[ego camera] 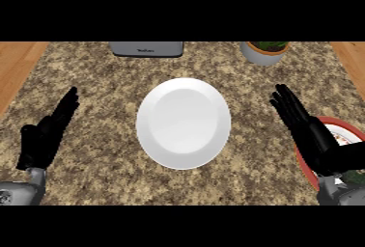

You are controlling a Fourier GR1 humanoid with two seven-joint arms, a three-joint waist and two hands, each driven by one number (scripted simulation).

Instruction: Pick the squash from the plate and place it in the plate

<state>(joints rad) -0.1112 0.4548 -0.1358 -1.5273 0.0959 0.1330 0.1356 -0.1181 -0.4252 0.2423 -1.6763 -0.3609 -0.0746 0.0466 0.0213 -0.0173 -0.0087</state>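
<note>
A white plate (pixel 183 123) is set between left hand (pixel 43 135) and right hand (pixel 310 130), both held straight-fingered; a red plate (pixel 342 121) is partly hidden under the right.

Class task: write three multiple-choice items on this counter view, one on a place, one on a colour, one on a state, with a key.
1. Where is the white plate? A. middle of the counter B. its left edge C. in a sink
2. Rim colour of the plate at the right edge? A. blue B. red C. green
3. The left hand is: A. shut on a cup B. open, holding nothing C. pressing the white plate
Key: 1A, it lies centred; 2B, red rim shows; 3B, fingers straight, nothing held.
</note>
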